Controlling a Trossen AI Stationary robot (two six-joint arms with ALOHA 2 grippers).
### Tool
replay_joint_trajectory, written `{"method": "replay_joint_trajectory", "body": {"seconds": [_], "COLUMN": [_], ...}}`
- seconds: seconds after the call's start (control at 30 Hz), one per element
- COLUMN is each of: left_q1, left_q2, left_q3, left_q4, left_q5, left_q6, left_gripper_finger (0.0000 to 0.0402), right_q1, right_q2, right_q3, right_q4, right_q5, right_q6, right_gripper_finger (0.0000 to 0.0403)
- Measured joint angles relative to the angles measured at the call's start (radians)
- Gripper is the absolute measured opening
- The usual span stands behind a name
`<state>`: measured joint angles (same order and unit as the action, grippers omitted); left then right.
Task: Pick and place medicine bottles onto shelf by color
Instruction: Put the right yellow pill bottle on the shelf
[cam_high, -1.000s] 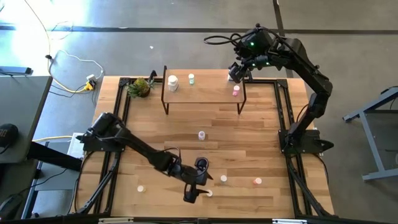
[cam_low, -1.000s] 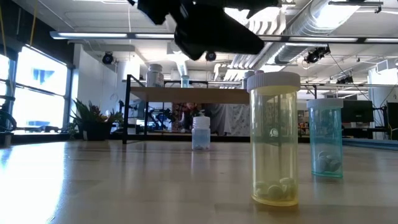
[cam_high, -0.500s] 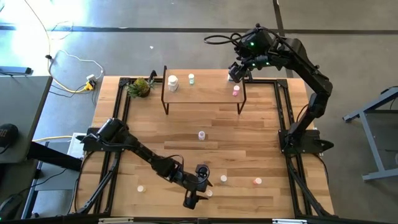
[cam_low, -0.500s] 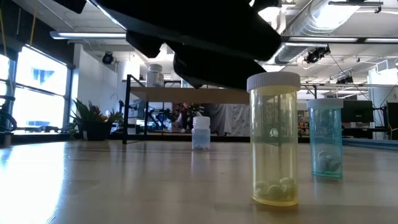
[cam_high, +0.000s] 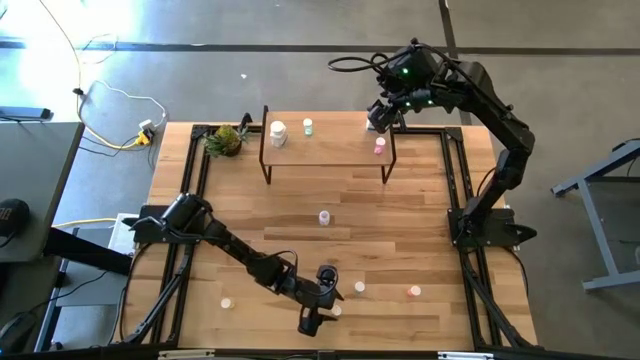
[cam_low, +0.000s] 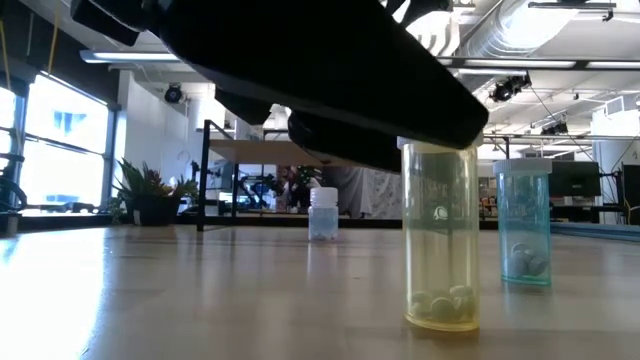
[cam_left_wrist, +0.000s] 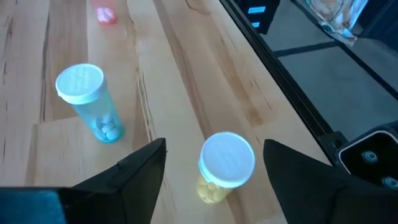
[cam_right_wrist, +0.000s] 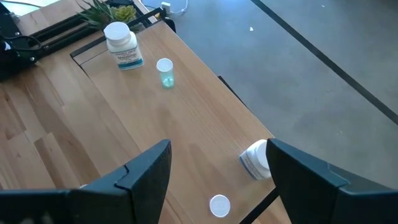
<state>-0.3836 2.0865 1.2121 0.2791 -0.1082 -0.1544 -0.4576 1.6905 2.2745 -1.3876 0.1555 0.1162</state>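
Left gripper (cam_left_wrist: 214, 158): lower than 1 s ago, fingers spread, yellow-orange white-capped medicine bottle (cam_left_wrist: 225, 167) between jaws, ungrasped | pale-blue bottle (cam_left_wrist: 87, 101) beside jaws, untouched | right gripper (cam_right_wrist: 217, 171): unmoved, spread, empty, above light-wood shelf (cam_right_wrist: 112, 118) | judgement: yellow pick imminent.

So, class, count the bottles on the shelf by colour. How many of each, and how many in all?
White bottles: 2
Green-blue bottle: 1
Pink bottle: 1
Total on the shelf: 4
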Motion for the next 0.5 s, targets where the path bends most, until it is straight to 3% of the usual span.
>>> {"method": "replay_joint_trajectory", "body": {"seconds": [0.5], "left_q1": [0.001], "left_q2": [0.0], "left_q3": [0.0], "left_q4": [-0.02], "left_q5": [0.028], "left_q6": [-0.019], "left_gripper_finger": [0.0099], "right_q1": [0.0], "right_q2": [0.0], "right_q3": [0.0], "right_q4": [0.0], "right_q5": [0.0], "right_q6": [0.018], "right_gripper_finger": [0.0254]}}
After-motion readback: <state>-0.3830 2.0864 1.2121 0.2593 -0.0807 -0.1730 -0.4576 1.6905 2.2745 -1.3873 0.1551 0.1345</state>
